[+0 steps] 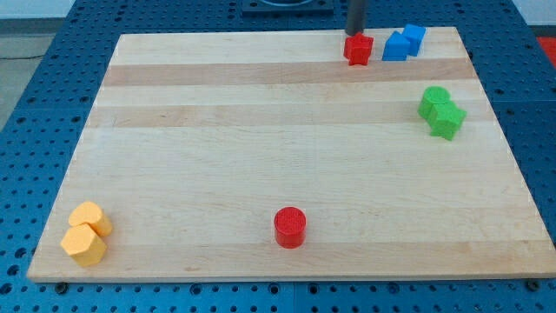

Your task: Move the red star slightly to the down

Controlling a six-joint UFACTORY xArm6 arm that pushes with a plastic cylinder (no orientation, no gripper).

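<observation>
Landmark: red star, near the top edge of the tabletop, right of centre.

No claw on this arm; it ends in a dark rod, so there is nothing to spread or pinch. My tip sits at the star's top side, touching it or just short of contact; cannot tell which. The rod rises out of the view's top.

Positions relative to the star:
- Two blue blocks just to its right, touching each other, apart from the star by a narrow gap. Shapes unclear.
- Two green blocks further right and below, pressed together near the tabletop's right edge.
- Red cylinder well below and somewhat left, upright, alone.
- Two yellow blocks far to the lower left, touching, at the tabletop's bottom left corner; the upper looks like a heart, the lower hexagonal.
</observation>
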